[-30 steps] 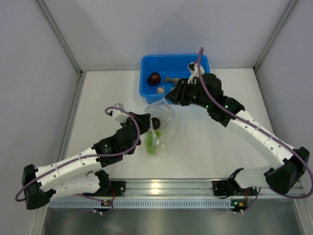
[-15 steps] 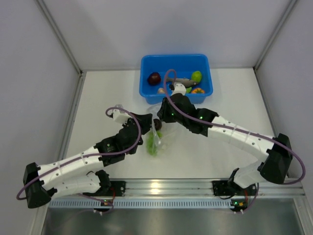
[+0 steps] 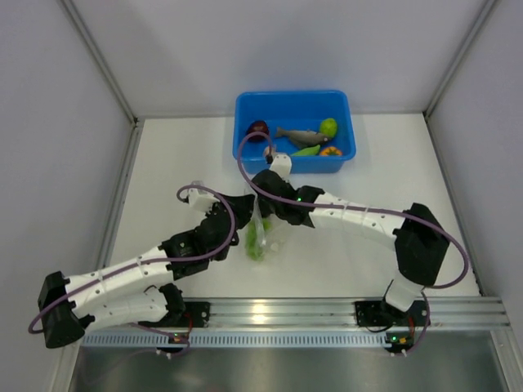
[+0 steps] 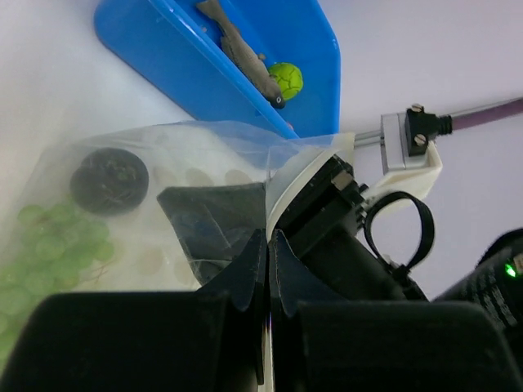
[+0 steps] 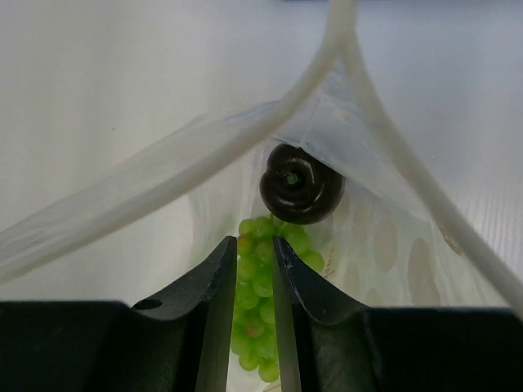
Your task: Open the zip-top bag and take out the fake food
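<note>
White table (image 3: 351, 261) holds zip-top bag (image 3: 274, 237), mouth facing bin (image 3: 245, 110).

Beyond the black right gripper (image 5: 254, 245), the clear, pale-dotted zip-top bag (image 5: 392, 237) shows green grapes (image 5: 260, 278) and a dark maroon ball (image 5: 301, 184).

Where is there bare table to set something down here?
Bare table lies left of the blue bin up to the wall, and right of it, past the right arm. Crowded: the middle, where the left gripper and right gripper meet at the zip-top bag, and the bin, holding fake food.
</note>
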Controlling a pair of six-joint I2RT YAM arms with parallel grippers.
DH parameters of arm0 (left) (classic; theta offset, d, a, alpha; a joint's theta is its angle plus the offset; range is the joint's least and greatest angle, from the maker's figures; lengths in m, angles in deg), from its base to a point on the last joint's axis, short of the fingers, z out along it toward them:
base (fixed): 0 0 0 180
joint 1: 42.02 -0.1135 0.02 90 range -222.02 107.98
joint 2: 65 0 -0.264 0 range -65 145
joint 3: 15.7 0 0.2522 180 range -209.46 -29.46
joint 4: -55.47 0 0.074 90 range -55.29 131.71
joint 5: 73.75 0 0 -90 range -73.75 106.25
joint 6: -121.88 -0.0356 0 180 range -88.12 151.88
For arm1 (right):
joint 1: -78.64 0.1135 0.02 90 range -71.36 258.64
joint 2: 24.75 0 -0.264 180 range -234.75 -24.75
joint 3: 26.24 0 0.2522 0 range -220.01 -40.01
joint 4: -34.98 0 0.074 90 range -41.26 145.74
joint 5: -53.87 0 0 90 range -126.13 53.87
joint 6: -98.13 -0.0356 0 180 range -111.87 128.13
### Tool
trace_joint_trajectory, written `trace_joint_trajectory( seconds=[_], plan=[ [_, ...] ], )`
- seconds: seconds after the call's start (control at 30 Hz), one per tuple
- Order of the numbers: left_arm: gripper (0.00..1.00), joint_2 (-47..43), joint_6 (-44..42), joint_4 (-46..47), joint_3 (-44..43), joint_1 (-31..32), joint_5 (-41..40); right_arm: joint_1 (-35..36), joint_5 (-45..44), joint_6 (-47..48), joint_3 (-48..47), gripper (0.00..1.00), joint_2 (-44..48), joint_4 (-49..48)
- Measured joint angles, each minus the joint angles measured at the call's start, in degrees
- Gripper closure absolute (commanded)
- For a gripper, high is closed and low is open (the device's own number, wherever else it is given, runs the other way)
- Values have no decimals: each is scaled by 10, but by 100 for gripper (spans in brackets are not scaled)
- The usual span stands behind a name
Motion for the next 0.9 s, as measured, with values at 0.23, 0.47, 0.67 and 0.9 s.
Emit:
trace_joint_trajectory(
  seconds=[0.23,0.47,0.67,0.9],
  plan=[
    [100,-10,12,2,8,0,10,0,0,-5,-15,70,-71,-50],
    [100,-15,11,-3,16,-1,10,0,-1,-5,-15,64,-115,-74],
    [100,-15,11,-4,18,-1,10,0,-10,-4,-15,59,-122,-87],
    [100,-15,10,-16,28,-1,13,0,-24,-6,-9,59,-140,-106]
  ],
)
